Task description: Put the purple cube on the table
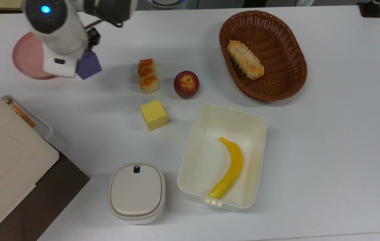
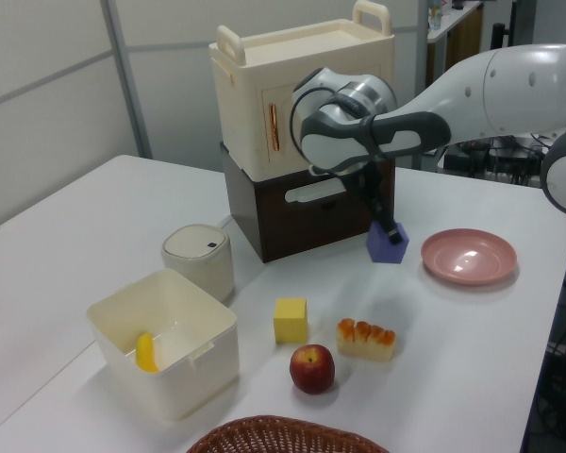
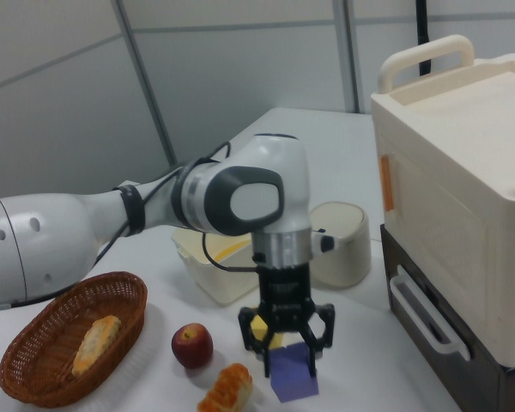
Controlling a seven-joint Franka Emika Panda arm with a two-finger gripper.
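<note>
The purple cube (image 1: 89, 66) is clamped between the black fingers of my gripper (image 3: 289, 354), which is shut on it. It hangs well above the white table (image 1: 327, 134), in the gap between the pink plate (image 1: 26, 57) and the glazed bread roll (image 1: 148, 75). It does not touch the tabletop. In the left view the purple cube (image 2: 388, 243) sits under my gripper (image 2: 389, 230), to the left of the bare pink plate (image 2: 469, 256). The arm's wrist covers part of the cube in the top view.
A yellow cube (image 1: 153, 114), an apple (image 1: 186, 84), a wicker basket (image 1: 297, 67) with a bread, a cream box (image 1: 193, 147) holding a banana and a lidded white pot (image 1: 136, 192) stand on the table. A cream cabinet (image 1: 6, 160) fills the top view's lower left.
</note>
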